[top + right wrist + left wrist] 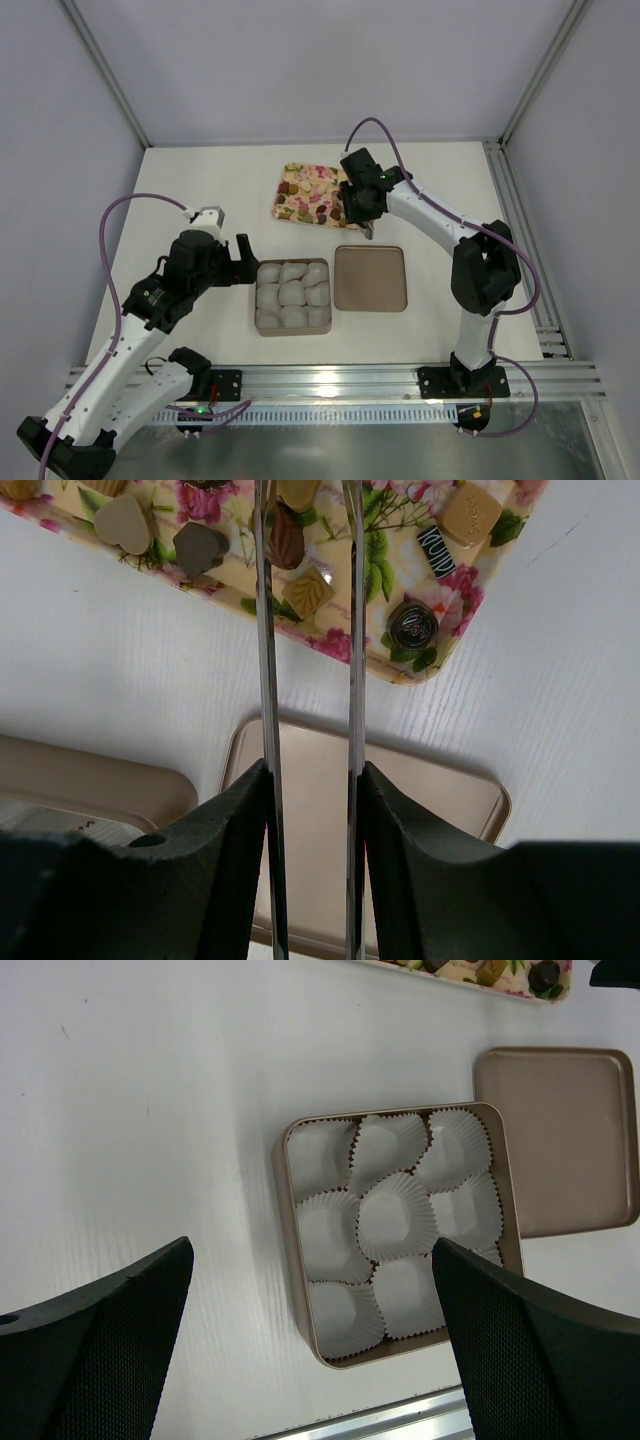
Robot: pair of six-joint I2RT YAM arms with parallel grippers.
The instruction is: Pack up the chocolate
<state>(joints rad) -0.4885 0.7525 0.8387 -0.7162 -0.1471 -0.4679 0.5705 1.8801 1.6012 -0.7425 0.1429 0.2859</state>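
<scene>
The chocolate lies as several small pieces on the flower-print tray [410, 670] [310, 195]: a tan leaf [308, 590], a dark ribbed one [287, 540], a swirl [412, 625]. My right gripper [312, 780] [360, 215] hangs over the tray's near right corner, shut on thin metal tongs [265, 630]. The two blades stand apart and run up over the tray, with the leaf and ribbed pieces between them; their tips are cut off. My left gripper [312, 1250] [245, 262] is open beside the square brown box [285, 1220] [258, 300], which is filled with white paper cups [395, 1215].
The box's flat brown lid [370, 278] [560, 1140] [400, 810] lies right of the box, under my right wrist. An aluminium rail [340, 378] runs along the table's near edge. Frame posts stand at the back corners.
</scene>
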